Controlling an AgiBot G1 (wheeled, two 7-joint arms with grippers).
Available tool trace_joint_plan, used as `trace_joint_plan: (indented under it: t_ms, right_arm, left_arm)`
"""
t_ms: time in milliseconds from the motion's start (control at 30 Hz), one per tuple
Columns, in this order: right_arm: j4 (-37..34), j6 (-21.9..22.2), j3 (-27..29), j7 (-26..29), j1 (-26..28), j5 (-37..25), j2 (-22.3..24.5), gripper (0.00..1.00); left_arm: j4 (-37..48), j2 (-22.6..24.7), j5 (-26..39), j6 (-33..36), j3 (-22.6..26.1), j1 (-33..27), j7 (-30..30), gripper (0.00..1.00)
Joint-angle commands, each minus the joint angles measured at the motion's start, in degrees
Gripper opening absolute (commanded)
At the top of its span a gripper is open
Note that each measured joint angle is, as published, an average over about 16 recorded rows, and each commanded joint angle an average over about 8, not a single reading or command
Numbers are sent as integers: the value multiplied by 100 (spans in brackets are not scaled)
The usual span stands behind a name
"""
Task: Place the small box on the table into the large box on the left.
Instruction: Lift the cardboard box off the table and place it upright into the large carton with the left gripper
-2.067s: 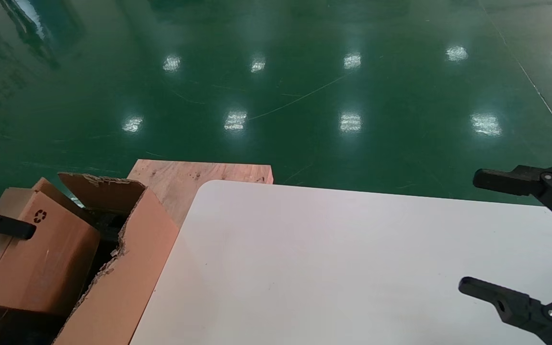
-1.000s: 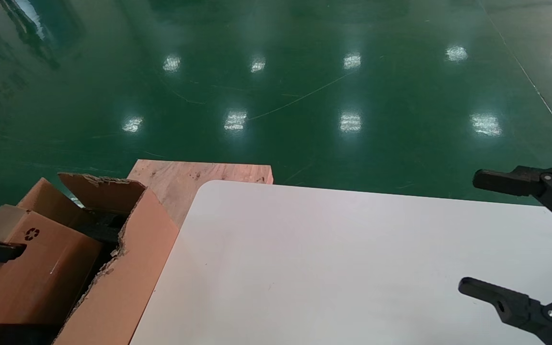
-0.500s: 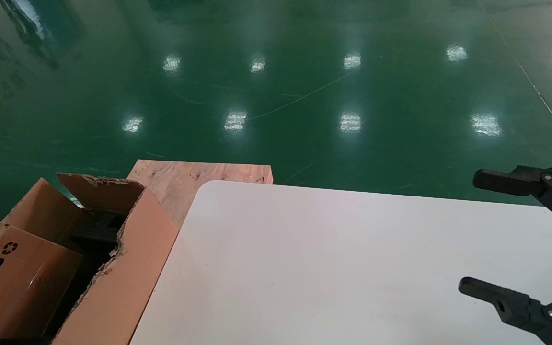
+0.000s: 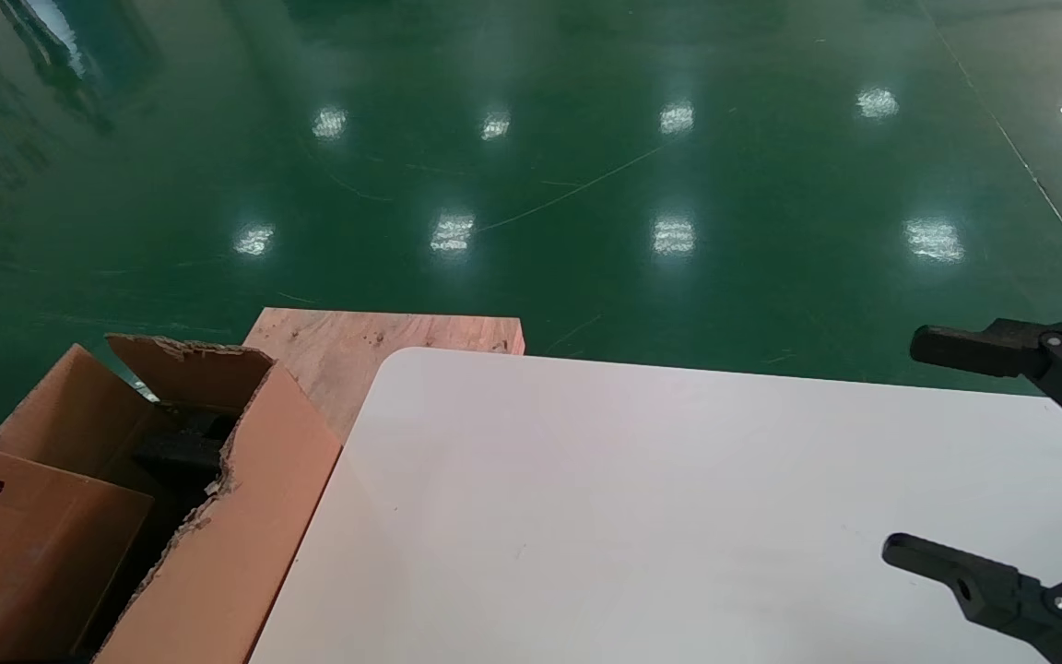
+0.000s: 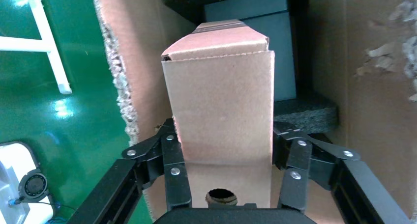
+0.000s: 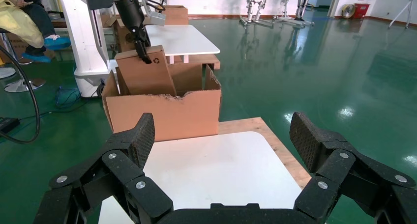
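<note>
We hold the small box [image 5: 221, 106] clamped by its two flat side faces in the left gripper [image 5: 230, 172], partway down inside the large box [image 4: 218, 544], and we judge it light, stiff, crushable cardboard, while the right gripper [image 6: 223, 150] idles wide open above the table.

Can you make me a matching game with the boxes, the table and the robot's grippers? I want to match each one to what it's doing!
Things:
1. small box
2. large box
3. table
4. right gripper

States:
A. white, bare on top
B. open, hanging above the table
C. held by the left gripper, partly down inside a bigger carton
D. ragged flap edges, standing beside the table

Pairs: 1-C, 2-D, 3-A, 4-B
</note>
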Motion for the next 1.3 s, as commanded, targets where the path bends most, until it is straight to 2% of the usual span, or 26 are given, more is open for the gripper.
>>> trace_joint_plan:
  t_ms: [33, 500, 1000, 1300]
  right_arm:
    - [0, 0, 0, 0, 0, 0, 0, 100]
    - [0, 0, -1, 0, 0, 0, 0, 100]
    - [0, 1, -1, -1, 0, 1, 1, 100]
    - [0, 1, -2, -1, 0, 1, 1, 100]
  left_arm:
    - [48, 2, 15, -9, -2, -8, 36, 0]
    - [-137, 47, 212, -195, -15, 61, -297, 0]
    - [-187, 82, 27, -1338, 192, 470, -238, 0]
    - [-75, -59, 119, -1326, 198, 471, -377, 0]
